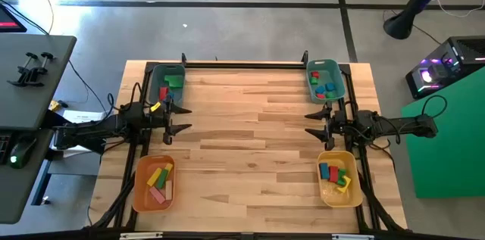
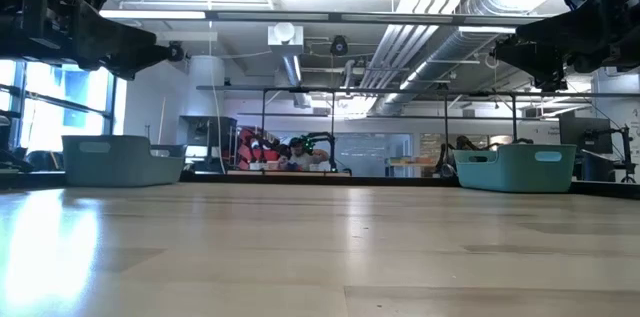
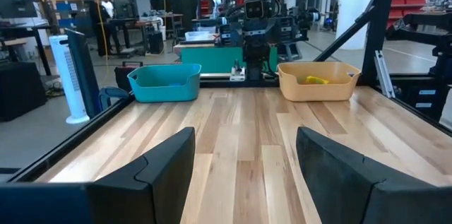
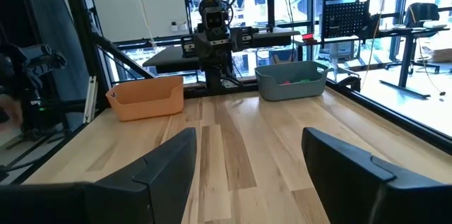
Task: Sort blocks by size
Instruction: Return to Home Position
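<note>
All the blocks I can see lie in four bins at the table's corners. Green and red blocks fill the far-left teal bin. Small red, blue and green ones sit in the far-right teal bin. Yellow, green and pink bars lie in the near-left orange bin. Blue, red, green and yellow pieces are in the near-right yellow bin. My left gripper hovers open at the left edge. My right gripper hovers open at the right edge. Both point level toward the middle, with nothing between their fingers.
The wooden tabletop lies between the two grippers, framed by a black rail. A desk with clamps stands left of the table, a green surface to its right. In the low view the teal bins stand at the far edge.
</note>
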Controlling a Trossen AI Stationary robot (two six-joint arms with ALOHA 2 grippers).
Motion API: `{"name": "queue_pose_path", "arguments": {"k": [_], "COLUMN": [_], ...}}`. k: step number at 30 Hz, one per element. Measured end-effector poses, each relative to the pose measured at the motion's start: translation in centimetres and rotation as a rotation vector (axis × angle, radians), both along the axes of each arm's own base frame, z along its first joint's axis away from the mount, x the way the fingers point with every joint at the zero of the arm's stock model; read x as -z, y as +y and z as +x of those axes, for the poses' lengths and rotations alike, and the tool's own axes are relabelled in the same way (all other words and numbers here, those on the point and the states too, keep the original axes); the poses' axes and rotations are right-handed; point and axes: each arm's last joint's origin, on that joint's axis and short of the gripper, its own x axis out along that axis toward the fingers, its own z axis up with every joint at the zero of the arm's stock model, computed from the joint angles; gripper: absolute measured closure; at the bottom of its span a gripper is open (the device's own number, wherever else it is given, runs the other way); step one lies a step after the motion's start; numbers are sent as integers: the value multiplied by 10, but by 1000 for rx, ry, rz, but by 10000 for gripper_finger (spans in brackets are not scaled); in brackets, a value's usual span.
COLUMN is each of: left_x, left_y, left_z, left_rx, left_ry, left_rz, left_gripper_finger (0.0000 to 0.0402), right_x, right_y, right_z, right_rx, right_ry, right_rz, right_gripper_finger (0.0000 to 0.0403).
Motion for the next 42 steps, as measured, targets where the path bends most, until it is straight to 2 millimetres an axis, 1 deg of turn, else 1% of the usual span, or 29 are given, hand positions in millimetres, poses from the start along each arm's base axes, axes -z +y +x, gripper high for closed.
{"name": "queue_pose_path", "arguments": {"k": [5,10,16,22,24,26,29,32,33,34,38,42], "left_x": [0,0,-1,-2,-2,-1,0,0,0,0,0,0], "left_y": [0,0,0,0,0,0,0,0,0,0,0,0], "left_z": [0,0,0,0,0,0,0,0,0,0,0,0], "left_rx": [0,-2,1,-4,2,6,5,6,5,5,0,-2], "left_ry": [-1,-8,-12,-22,-19,-10,1,2,3,3,4,4], "left_rz": [-4,-78,-80,-13,9,25,25,36,47,50,52,52], "left_gripper_finger": [170,170,170,176,193,222,286,365,382,391,384,399], "right_x": [0,0,0,0,0,0,0,0,0,0,0,0], "right_y": [0,0,0,0,0,0,0,0,0,0,0,0], "right_z": [0,0,0,0,0,0,0,0,0,0,0,0], "right_rx": [0,0,0,0,0,0,0,0,0,0,0,0], "right_ry": [0,0,0,0,0,0,0,0,0,0,0,0], "right_rz": [0,0,0,0,0,0,0,0,0,0,0,0], "right_gripper_finger": [149,149,149,149,149,149,149,149,149,149,149,149]}}
